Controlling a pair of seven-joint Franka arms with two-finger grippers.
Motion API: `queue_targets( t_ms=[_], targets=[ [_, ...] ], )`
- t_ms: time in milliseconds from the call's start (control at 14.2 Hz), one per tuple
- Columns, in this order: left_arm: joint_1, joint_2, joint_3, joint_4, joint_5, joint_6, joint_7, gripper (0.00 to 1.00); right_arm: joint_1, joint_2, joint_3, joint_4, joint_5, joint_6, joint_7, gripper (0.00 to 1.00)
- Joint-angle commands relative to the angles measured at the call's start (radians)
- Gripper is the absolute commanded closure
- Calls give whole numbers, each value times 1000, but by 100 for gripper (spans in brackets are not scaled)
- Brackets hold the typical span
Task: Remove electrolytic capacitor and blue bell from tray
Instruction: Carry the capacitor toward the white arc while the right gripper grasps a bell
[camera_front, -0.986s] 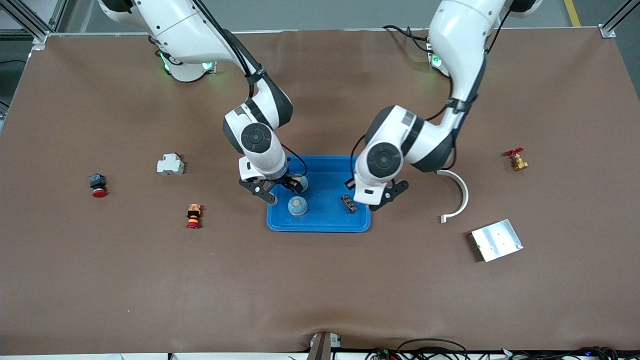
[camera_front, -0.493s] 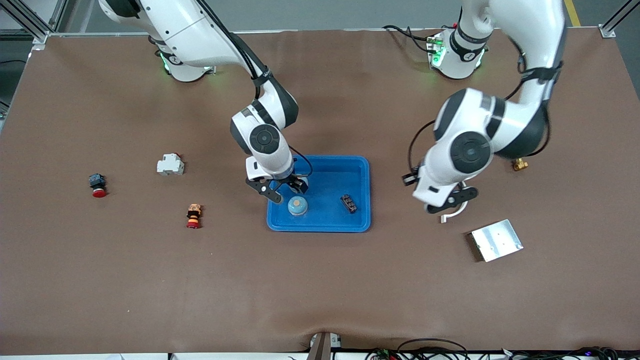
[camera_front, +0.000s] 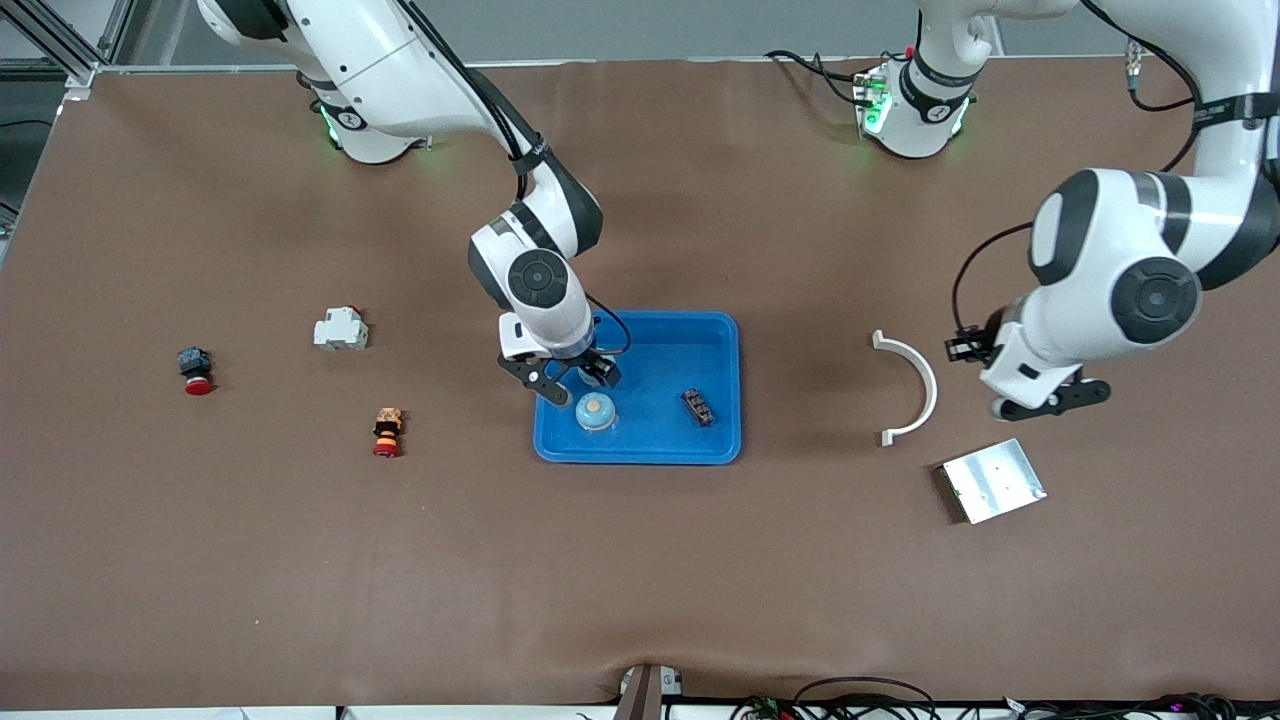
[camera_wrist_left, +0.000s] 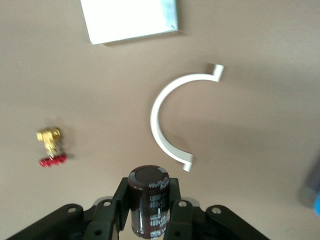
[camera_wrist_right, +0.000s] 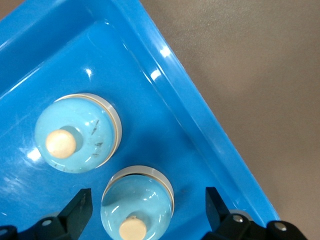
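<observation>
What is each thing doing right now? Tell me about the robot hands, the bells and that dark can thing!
left gripper: shut on the capacitor, up over the table near the white curved piece.
capacitor: held between the fingers.
right gripper: open, fingers either side of one bell.
other bell: sitting upright in the blue tray, free.

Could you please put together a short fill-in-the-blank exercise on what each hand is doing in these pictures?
1. The left hand is shut on a dark ____.
2. The right hand hangs open over the ____ tray.
3. The tray holds ____ light blue bells, counted in the right wrist view.
4. The curved white bracket lies toward the ____ arm's end of the table.

Missing words: capacitor; blue; two; left
</observation>
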Motion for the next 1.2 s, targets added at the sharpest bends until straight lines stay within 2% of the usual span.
queue_targets(
  t_ms=[0, 211, 705, 775, 916, 986, 1127],
  targets=[
    [39, -19, -11, -75, 32, 90, 77, 100, 20, 32, -6, 40, -10, 1, 37, 0],
    [79, 25, -14, -117, 83, 191, 148, 100, 22, 42, -6, 44, -7, 10, 37, 0],
    [88, 143, -14, -115, 101, 276, 224, 100, 36, 57, -6, 56, -13, 13, 71, 0],
    [88, 162, -14, -115, 101, 294, 230, 100, 42, 58, -6, 56, -15, 13, 70, 9],
    [87, 198, -14, -114, 100, 337, 229, 100, 42, 58, -6, 65, -15, 10, 62, 44],
    [87, 212, -13, -114, 101, 348, 229, 100, 39, 58, -6, 68, -15, 8, 59, 54],
    [100, 231, -14, -109, 101, 354, 230, 100, 42, 58, -6, 70, -15, 7, 56, 90]
  ],
)
